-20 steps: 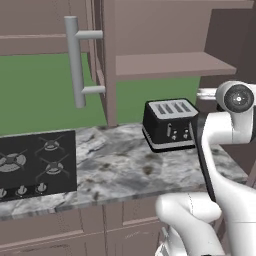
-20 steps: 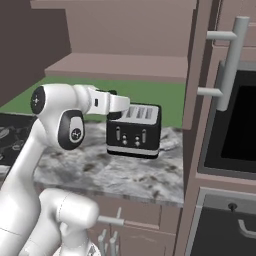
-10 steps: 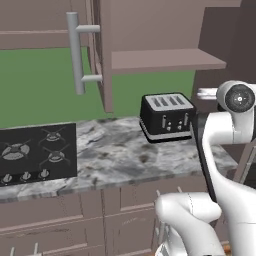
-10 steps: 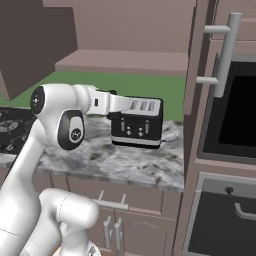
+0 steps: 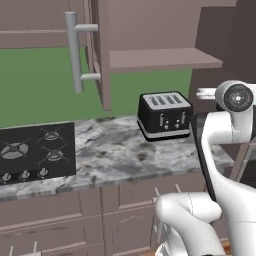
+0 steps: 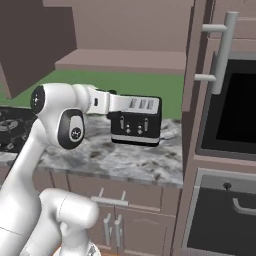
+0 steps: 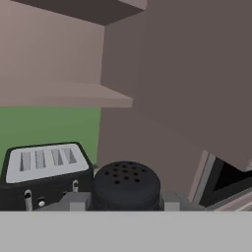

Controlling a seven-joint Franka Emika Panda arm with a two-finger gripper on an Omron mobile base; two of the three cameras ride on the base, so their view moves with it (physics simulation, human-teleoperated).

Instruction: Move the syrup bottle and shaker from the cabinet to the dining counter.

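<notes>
The shaker (image 7: 126,184), a small black cylinder with a perforated top, sits between my gripper's (image 7: 126,199) grey fingers (image 7: 74,201), and the gripper is shut on it. In the base views my arm reaches out level in front of the toaster. The cabinet (image 5: 160,59) hangs above the counter with its door swung open on a long grey bar handle (image 5: 75,50), and its inner shelf is bare where I can see it. The syrup bottle and the dining counter are out of view.
A black four-slot toaster (image 5: 164,115) (image 6: 136,120) (image 7: 44,172) stands on the marbled counter (image 5: 115,150), beyond my hand and to its left. A black stove (image 5: 35,150) lies at the left. A tall unit with a built-in oven (image 6: 230,100) and bar handle (image 6: 222,50) stands at the right.
The whole picture has shifted a little in both base views, so the base and its cameras have moved. My arm's pose and the grip on the shaker look the same.
</notes>
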